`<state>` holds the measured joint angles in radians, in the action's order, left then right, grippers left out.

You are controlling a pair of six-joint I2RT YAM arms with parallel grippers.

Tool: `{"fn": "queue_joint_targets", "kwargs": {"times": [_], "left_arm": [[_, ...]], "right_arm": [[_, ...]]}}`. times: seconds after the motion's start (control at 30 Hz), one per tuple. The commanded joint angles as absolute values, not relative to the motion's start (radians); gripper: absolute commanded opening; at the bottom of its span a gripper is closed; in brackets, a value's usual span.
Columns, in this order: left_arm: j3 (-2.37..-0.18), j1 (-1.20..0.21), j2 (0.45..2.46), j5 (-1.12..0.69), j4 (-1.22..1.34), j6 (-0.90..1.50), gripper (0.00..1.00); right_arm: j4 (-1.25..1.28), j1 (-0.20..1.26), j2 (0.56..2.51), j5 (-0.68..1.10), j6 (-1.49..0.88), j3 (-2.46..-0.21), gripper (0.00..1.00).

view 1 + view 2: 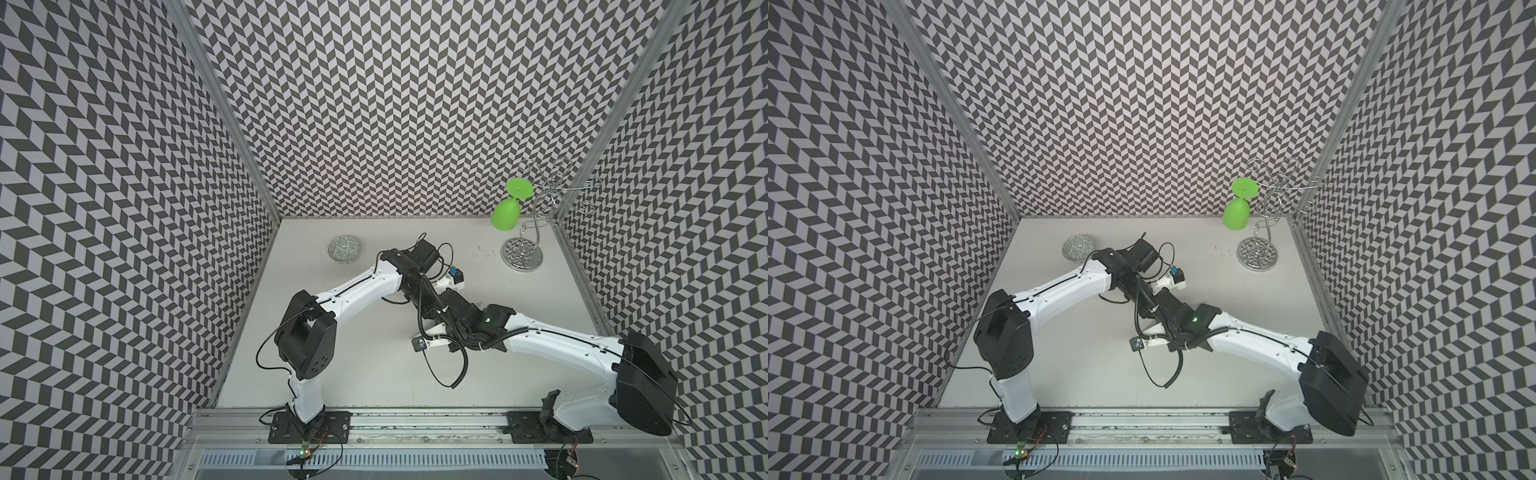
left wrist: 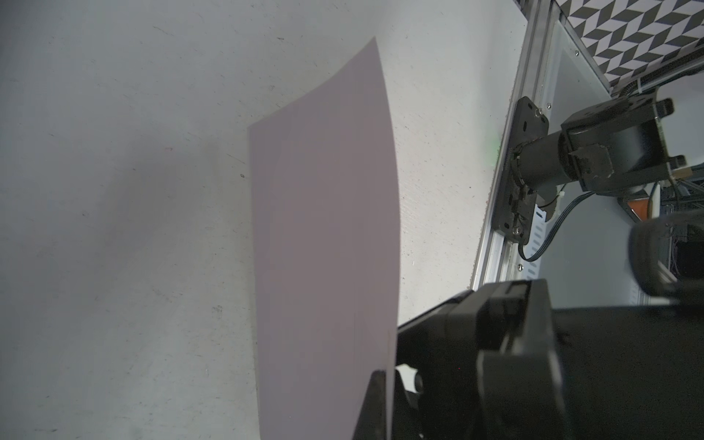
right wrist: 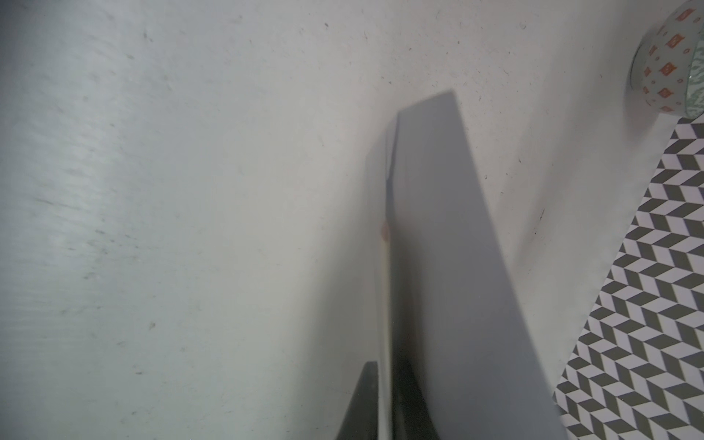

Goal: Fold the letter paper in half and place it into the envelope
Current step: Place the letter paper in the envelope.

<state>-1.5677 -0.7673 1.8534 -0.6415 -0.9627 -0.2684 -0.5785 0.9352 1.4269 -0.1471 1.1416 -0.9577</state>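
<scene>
Over the middle of the white table (image 1: 361,374), the grey-lavender envelope (image 2: 324,228) is held clear of the surface, one edge clamped in the left gripper (image 2: 388,384). The letter paper (image 3: 384,244) shows only as a thin pale edge against the envelope; whether the right gripper (image 3: 385,396) pinches it, I cannot tell.

No words, numbers or signs can be read, not even on the flat grey-purple paper envelope (image 2: 324,228) or small patterned bowl (image 1: 344,248).
</scene>
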Motion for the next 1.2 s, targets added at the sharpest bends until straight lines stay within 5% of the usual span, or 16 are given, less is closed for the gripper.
{"fn": "queue_joint_targets", "kwargs": {"times": [0.0,0.1,0.4,0.83,1.17], "left_arm": [[-1.56,-0.827,1.852,-0.764,-0.993,-0.278,0.0],[-1.554,-0.826,1.852,-0.757,-0.994,-0.279,0.0],[-1.548,-0.824,1.867,-0.742,-0.995,-0.279,0.0],[-1.551,-0.822,1.876,-0.757,-0.996,-0.276,0.0],[-1.555,-0.821,1.882,-0.781,-0.997,-0.276,0.0]], "right_arm": [[-0.406,0.933,1.401,-0.162,1.146,-1.006,0.29],[-0.416,0.932,1.383,-0.157,1.146,-1.027,0.4],[-0.41,0.929,1.326,-0.159,1.137,-1.056,0.42],[-0.336,0.922,1.312,-0.155,1.125,-1.012,0.12],[-0.24,0.922,1.358,-0.168,1.129,-0.955,0.03]]}}
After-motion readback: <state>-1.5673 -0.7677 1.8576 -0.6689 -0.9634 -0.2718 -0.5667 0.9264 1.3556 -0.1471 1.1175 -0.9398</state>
